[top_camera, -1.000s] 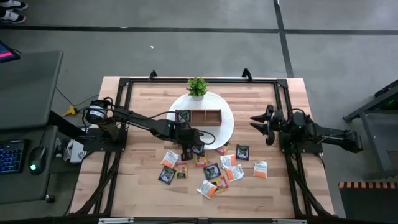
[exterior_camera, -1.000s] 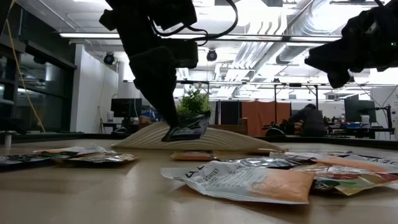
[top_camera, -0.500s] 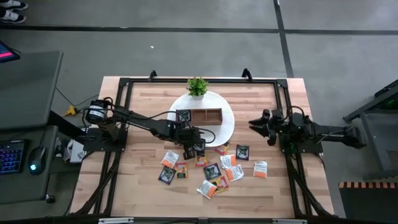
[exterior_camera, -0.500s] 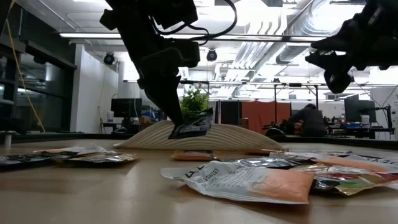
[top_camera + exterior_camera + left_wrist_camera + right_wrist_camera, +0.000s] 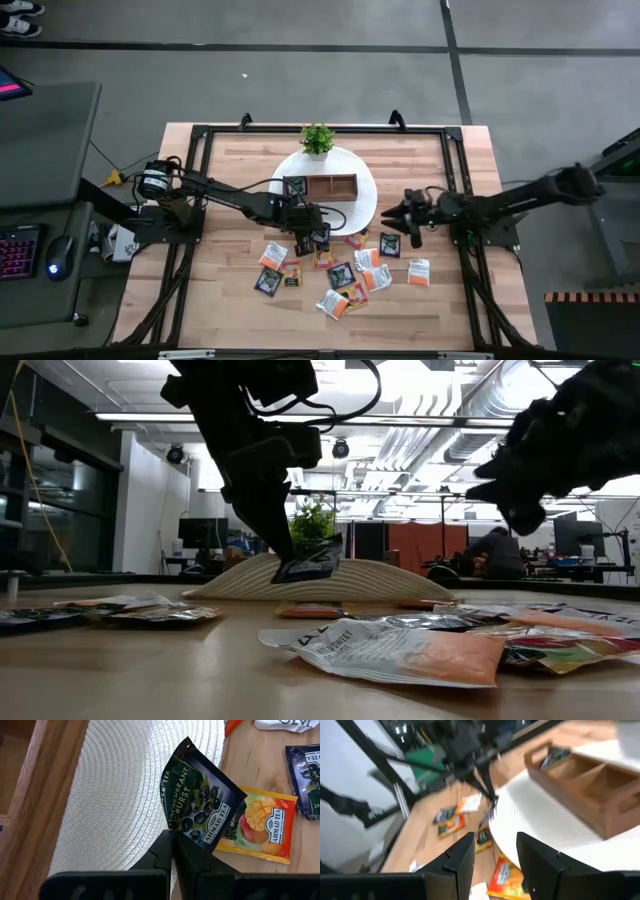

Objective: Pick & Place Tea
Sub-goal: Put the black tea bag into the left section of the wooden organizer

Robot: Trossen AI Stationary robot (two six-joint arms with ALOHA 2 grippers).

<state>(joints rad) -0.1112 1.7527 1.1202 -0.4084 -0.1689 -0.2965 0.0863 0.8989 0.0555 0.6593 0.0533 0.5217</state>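
Holding a dark sachet still for the right gripper to take

My left gripper [image 5: 171,837] is pinched tight on one corner of a dark green-black square tea-bag sachet [image 5: 200,805], which hangs tilted just beyond my fingertips, over the edge of the round white woven mat [image 5: 115,795]. The brown three-compartment wooden tray [image 5: 330,187] sits just ahead on that mat, with one dark sachet already in an end compartment. To hand it over well, I judge I should keep the pinch firm, let the right gripper take hold, then release. My right gripper [image 5: 492,852] comes in half-spread and empty beside the mat, the loose mixed sachets [image 5: 350,275] below it.
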